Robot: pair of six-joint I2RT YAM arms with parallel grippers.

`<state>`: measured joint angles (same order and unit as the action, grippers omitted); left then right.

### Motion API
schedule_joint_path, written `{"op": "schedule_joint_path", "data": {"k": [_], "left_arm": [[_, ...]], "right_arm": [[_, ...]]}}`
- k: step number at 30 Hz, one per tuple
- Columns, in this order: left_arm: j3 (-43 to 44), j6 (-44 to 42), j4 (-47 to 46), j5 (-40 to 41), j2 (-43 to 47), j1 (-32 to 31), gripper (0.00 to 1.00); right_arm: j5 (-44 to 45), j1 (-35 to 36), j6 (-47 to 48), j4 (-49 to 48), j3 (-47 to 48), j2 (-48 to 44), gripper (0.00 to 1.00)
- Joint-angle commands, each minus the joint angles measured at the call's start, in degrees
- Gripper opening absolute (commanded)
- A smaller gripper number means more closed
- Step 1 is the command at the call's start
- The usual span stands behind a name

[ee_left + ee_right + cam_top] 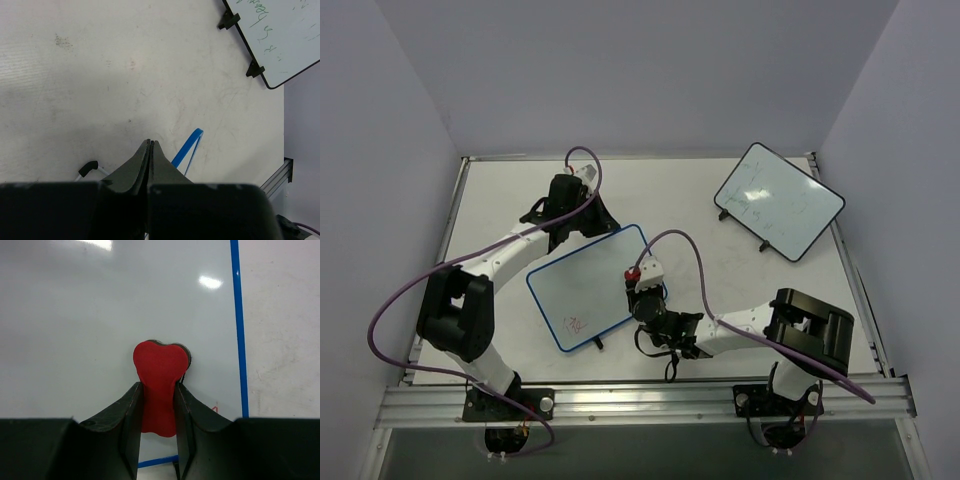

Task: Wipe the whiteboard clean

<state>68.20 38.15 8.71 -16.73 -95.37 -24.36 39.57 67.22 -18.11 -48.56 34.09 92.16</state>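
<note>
Our right gripper [157, 386] is clamped on the red eraser [160, 365], whose pad sits on the whiteboard [590, 280] just inside its right short rim. The board stands tilted, with its long axis running from its near-left end up to its far-right end. The red scribbles [577, 323] sit by the board's near long rim, close to the near-left corner. From the eraser they lie leftward and toward us, most of the board's length away. We judge the coming stroke must travel along that long axis, not across it.

Our left gripper [150, 145] has its 2 fingers pressed together with nothing visible between them, at the board's far-left rim. We cannot tell whether it touches the rim. Of the 2 arms, the right is nearer the marks and carries the tool. A black-rimmed board [780, 200] lies well apart, beyond the whiteboard's far-right end.
</note>
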Motion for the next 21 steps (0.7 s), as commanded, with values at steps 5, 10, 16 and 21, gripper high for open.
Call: {"op": "schedule_joint_path", "data": {"k": [5,10,16,21], "left_arm": [[0.1,-0.6,-1.5,-1.5,1.9,-0.7,0.02],[0.1,-0.5,-1.5,-1.5,1.8,-0.7,0.02],[0.2,-0.5,-1.6,-1.5,1.7,-0.7,0.02],[0.2,-0.4,-1.8,-1.7,1.5,-0.7,0.02]], "right_arm": [[1.0,-0.6,-1.1,0.2,0.4,1.2,0.00],[1.9,-2.6,-2.2,0.0,-2.9,-1.7,0.00],[2.4,-5.6,-4.0,1.1,-6.6,-6.2,0.00],[3.0,-7.0,-5.0,2.8,-8.1,-8.5,0.00]]}}
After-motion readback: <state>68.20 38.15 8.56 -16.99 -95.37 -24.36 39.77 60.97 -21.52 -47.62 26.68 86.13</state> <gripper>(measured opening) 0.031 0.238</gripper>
